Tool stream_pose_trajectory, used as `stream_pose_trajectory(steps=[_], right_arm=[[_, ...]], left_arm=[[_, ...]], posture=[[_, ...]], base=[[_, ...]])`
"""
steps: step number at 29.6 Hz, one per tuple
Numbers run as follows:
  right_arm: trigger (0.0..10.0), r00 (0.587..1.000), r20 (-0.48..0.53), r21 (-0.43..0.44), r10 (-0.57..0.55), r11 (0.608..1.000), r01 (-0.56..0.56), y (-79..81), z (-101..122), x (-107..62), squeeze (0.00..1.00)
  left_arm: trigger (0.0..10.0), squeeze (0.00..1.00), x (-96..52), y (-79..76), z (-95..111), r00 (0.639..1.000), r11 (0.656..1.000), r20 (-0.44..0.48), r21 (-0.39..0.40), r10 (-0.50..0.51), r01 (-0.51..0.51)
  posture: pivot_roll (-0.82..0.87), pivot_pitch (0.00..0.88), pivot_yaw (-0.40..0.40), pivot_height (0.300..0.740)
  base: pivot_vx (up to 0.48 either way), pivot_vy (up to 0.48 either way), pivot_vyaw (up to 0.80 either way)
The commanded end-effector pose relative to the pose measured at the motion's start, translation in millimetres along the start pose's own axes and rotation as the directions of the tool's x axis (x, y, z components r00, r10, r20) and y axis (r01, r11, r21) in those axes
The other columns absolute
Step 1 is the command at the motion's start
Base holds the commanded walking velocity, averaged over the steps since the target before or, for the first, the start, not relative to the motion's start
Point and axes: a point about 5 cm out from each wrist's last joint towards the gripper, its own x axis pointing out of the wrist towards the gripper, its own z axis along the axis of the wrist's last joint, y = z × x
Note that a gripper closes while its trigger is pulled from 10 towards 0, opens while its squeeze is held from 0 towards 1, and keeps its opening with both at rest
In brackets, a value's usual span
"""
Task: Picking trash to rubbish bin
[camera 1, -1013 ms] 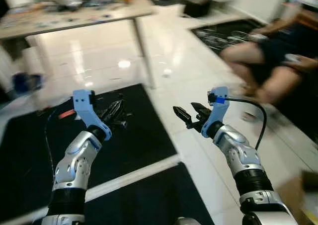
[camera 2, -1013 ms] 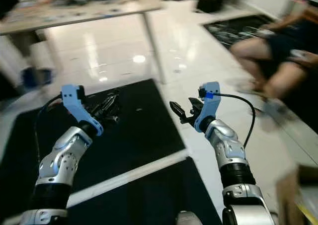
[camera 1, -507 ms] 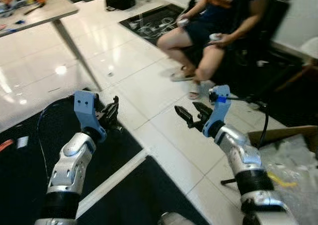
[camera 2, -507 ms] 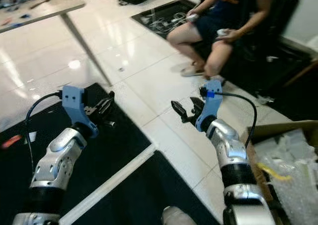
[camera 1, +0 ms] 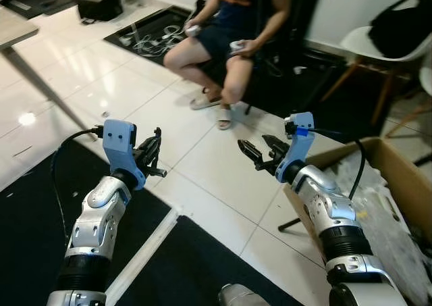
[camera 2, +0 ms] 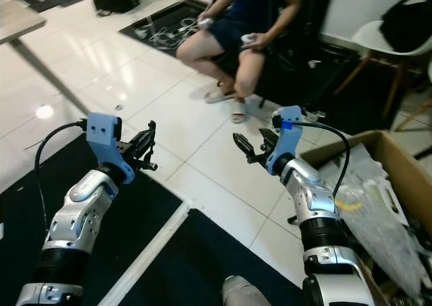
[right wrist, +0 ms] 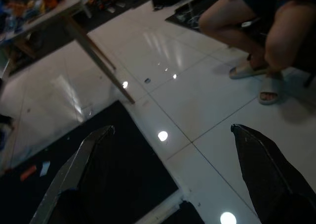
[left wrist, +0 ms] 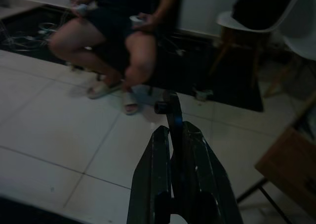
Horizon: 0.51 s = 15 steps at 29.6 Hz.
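Both arms up in front of me, over white tile floor point(camera 1: 202, 177). My left tool point(camera 1: 152, 156) has fingers closed on a thin black object; the left wrist view shows it sticking out between and beyond the two black fingertips. My right tool point(camera 2: 251, 148) is spread wide and empty; the right wrist view shows its fingers point(right wrist: 84, 159) well apart with floor between.

Cardboard box point(camera 2: 398, 167) sits on the floor at my right, just beside my right forearm, holding clear plastic wrap point(camera 2: 378, 232) and other scraps. I can't tell whether it is the rubbish bin.

Black mat point(camera 1: 27, 211) under my left arm. Person seated ahead point(camera 1: 229, 22) on a dark chair, holding controllers. White chair point(camera 1: 378, 49) beyond the box.
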Motion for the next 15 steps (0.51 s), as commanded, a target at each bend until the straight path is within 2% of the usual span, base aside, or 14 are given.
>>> stream_pose_trajectory(steps=[1, 15], right_arm=[[10.0, 1.0, -0.001, 0.009, -0.004, 1.0, 0.004, 0.3, -0.5, 0.2, 0.0], [10.0, 1.0, -0.008, 0.005, -0.003, 1.0, 0.003, -0.3, -1.3, -0.2, 0.0]], left_arm=[[10.0, 0.0, -1.8, 3.0, -4.1, 1.0, 1.0, -0.019, 0.008, 0.007, -0.007], [10.0, 0.0, -0.9, 2.2, -5.2, 1.0, 1.0, -0.017, 0.002, 0.004, -0.004]], posture=[[-0.11, 0.0, 0.066, 0.74], [-0.11, 0.0, 0.063, 0.74]], base=[[0.0, 0.0, -0.78], [0.0, 0.0, -0.78]])
